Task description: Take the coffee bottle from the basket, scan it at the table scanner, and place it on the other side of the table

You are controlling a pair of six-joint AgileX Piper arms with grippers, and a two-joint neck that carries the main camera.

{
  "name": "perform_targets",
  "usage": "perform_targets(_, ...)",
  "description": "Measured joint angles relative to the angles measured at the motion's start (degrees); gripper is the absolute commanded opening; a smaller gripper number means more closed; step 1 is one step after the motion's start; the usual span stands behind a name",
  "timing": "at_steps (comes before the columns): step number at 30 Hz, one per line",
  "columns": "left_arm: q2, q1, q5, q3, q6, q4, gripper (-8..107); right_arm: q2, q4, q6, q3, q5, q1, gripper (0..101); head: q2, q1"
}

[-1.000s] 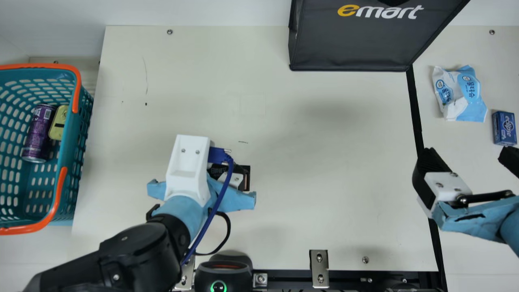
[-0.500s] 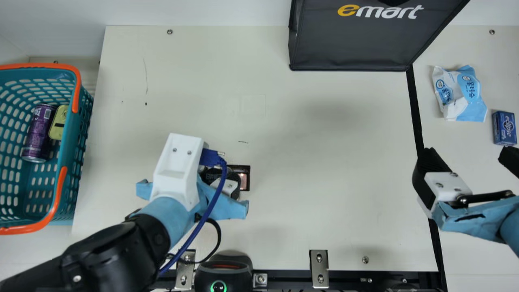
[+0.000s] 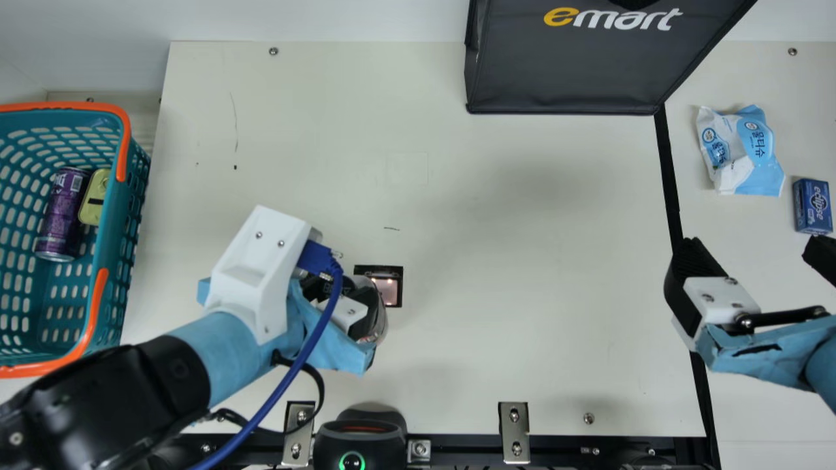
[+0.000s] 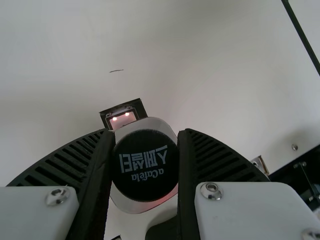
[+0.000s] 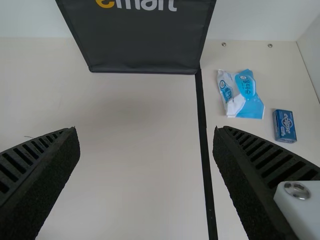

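The left fingers (image 4: 96,192) grip the coffee bottle (image 4: 145,167) beside the scanner window (image 3: 386,292), left of the surface's (image 3: 522,365) near-edge middle; the right fingers (image 5: 245,185) stand apart. A barcode facing away could spoil the scan; gripped near its cap, the bottle might swing.

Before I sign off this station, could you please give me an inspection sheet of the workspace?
Surface: table pale, small dark marks.
Job's things: coffee bottle in left hand, near lit scanner window; basket at left.
Clutter: purple can and yellow item in basket; white-blue pack and blue box at right.
Hands: left shut on bottle; right hand open, nothing held.
Cables: blue cable and black cable at left arm.
Surroundings: dark bag at far edge.
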Motion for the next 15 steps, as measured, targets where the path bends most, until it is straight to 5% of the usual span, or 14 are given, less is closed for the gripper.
perform_targets(15,-0.95,15.81,0.12,0.65,32.89,-24.2,-8,0.0,0.0,0.0,0.0,0.0,0.0,95,0.0,0.0)
